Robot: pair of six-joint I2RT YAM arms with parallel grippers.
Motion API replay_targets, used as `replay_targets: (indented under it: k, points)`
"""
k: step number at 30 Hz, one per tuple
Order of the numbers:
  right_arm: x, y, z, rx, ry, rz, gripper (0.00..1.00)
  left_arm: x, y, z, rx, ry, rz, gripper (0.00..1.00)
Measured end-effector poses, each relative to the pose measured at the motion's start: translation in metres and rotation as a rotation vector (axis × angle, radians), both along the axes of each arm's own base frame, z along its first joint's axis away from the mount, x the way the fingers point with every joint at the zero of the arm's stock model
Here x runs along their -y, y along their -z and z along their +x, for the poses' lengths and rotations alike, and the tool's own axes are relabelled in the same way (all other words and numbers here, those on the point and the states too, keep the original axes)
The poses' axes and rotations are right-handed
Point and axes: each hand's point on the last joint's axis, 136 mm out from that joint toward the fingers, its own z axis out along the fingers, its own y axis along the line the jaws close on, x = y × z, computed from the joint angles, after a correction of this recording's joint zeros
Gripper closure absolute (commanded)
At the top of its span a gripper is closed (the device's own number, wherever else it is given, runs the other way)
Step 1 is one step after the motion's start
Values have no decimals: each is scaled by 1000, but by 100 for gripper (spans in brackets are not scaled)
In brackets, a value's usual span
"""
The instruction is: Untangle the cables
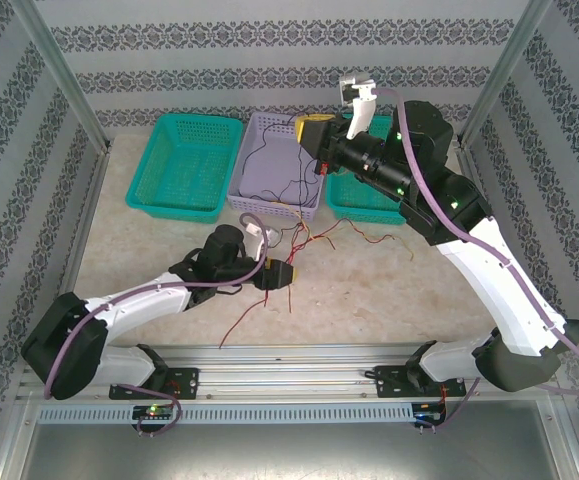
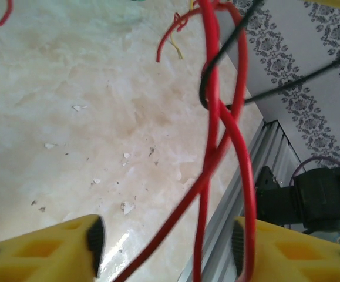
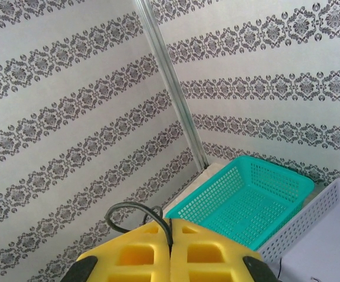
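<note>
The left claw (image 1: 280, 272) is hovering low over the worktop (image 1: 389, 290), just in front of the pale lilac basket (image 1: 260, 124). In the left wrist view the left claw (image 2: 167, 238) is standing open, its two yellow fingers (image 2: 46, 249) well apart. Red cables (image 2: 214, 117) are hanging down through the gap between them, twisting over one another. One strand is running close along the inner face of the right-hand finger, and whether it is touching I cannot tell. A black cable (image 2: 216, 56) is looping across the red ones higher up.

From above, the red cables (image 1: 304, 238) are lying in a loose tangle on the worktop between the left claw and the baskets. One strand is trailing off towards the near edge and others are spreading out to the right.

The right claw (image 1: 312, 130) is hanging raised above the far right corner of the lilac basket. In the right wrist view the right claw (image 3: 170, 223) is closed, pinching a dark cable (image 3: 123, 207) that is curling out in a small loop from the seam between its fingers. More thin dark cable (image 1: 269, 150) is lying inside the lilac basket.

One teal basket (image 1: 169, 205) is sitting to the left of the lilac one and another (image 1: 359, 208) to its right.
</note>
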Motion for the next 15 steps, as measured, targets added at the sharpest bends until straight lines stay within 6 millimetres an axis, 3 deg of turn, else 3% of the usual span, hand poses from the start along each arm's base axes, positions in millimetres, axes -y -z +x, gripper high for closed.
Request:
replay_targets:
  k: [3, 6, 10, 15]
  points:
    - [0, 0, 0, 0, 1, 0, 100, -1, 1, 3, 9, -13, 9, 71]
    - [5, -2, 1, 13, 27, -5, 100, -3, -2, 6, 33, -23, 18, 98]
    - [27, -8, -3, 55, 105, -14, 100, -12, -24, 10, 86, -65, 44, 100]
    - [80, -34, -15, 152, 260, 3, 100, -32, -65, 15, 136, -145, 91, 100]
